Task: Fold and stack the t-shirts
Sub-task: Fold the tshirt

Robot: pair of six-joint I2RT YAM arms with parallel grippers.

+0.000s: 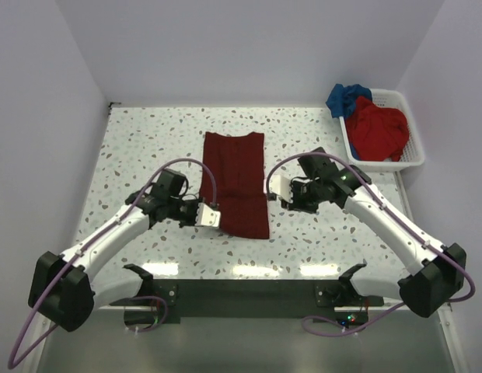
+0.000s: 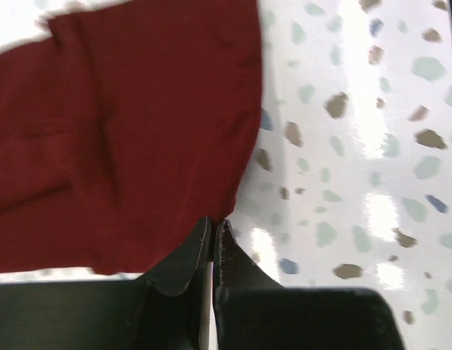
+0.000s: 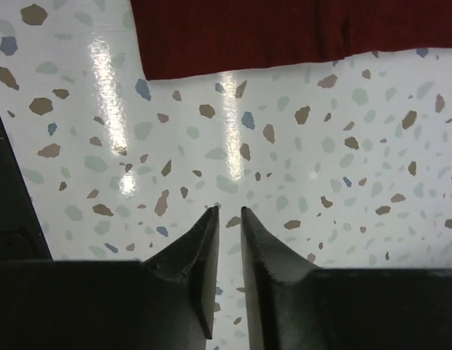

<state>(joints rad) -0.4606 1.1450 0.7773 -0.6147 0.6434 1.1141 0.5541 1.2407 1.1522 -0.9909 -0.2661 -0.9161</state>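
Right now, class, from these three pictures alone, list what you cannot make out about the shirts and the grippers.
Top view: the blue shirt is partly hidden behind the red shirt and the basket wall.
Top view: the maroon shirt hides its lower layers under its own top layer.
Left wrist view: whether the left gripper pinches cloth is unclear; its tips cover the shirt's edge.
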